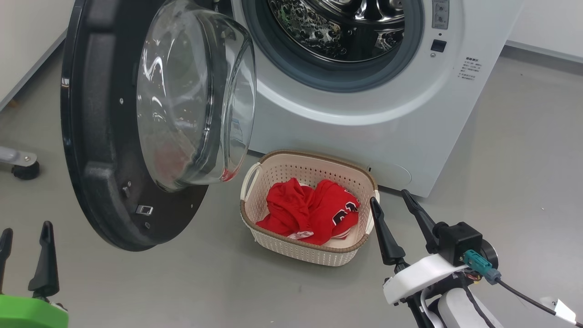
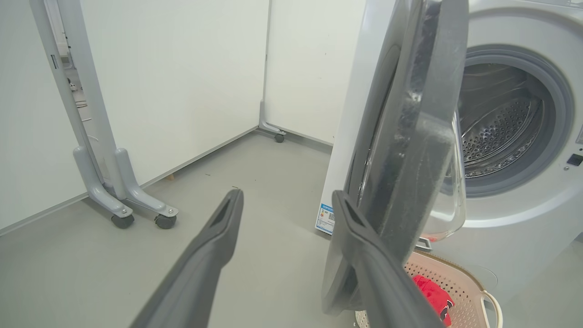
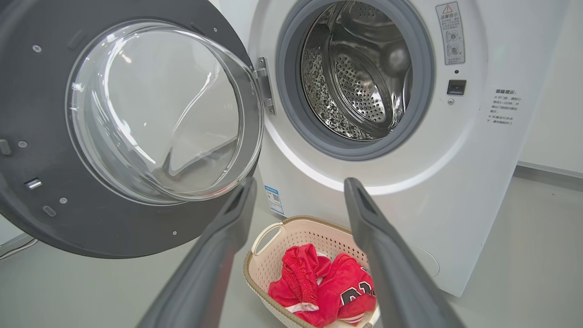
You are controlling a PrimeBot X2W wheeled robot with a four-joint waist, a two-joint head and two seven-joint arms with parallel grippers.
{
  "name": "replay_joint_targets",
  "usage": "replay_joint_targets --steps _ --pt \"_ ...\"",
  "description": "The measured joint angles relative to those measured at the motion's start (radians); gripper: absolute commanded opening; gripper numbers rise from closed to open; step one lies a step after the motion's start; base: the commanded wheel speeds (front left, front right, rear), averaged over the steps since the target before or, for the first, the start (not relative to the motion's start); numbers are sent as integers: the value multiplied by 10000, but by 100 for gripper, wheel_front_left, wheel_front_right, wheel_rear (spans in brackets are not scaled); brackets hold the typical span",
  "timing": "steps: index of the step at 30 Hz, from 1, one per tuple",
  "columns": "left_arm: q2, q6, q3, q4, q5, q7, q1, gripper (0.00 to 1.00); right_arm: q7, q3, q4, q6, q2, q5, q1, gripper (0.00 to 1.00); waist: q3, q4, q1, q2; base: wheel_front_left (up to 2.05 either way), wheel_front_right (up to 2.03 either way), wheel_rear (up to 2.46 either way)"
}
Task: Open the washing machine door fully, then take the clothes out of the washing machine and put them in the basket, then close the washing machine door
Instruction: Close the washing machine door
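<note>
The washing machine (image 1: 364, 123) stands with its steel drum (image 1: 337, 23) showing no clothes. The washing machine door (image 1: 100, 136) hangs swung out to the left, its glass bowl facing the basket. Red clothes (image 1: 309, 209) with white trim lie heaped in the cream basket (image 1: 309, 157) on the floor before the machine. My right gripper (image 1: 391, 199) is open and empty just right of the basket. At the lower left, below the door, my left gripper (image 1: 25, 232) is open and empty. In the left wrist view the left gripper (image 2: 287, 195) points past the door's edge (image 2: 410, 136).
Grey floor lies all around. A white panel stand on castors (image 2: 123, 200) is at the left by the wall, and one castor (image 1: 23, 166) shows beside the door. A cable (image 1: 524, 296) trails from my right wrist.
</note>
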Motion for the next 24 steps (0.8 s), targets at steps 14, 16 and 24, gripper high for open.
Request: replay_joint_targets --steps 14,16,24 --pt "290 -4 -366 499 370 -585 16 100 0 73 -4 2 0 52 1 100 -79 -4 0 0 0 0 0" --pt "337 -12 -430 527 374 -675 16 100 0 92 -6 2 0 59 2 100 -96 -7 0 0 0 0 0" --pt "428 -12 -479 769 374 -859 16 100 0 128 -8 4 0 75 7 100 -156 -18 0 0 0 0 0"
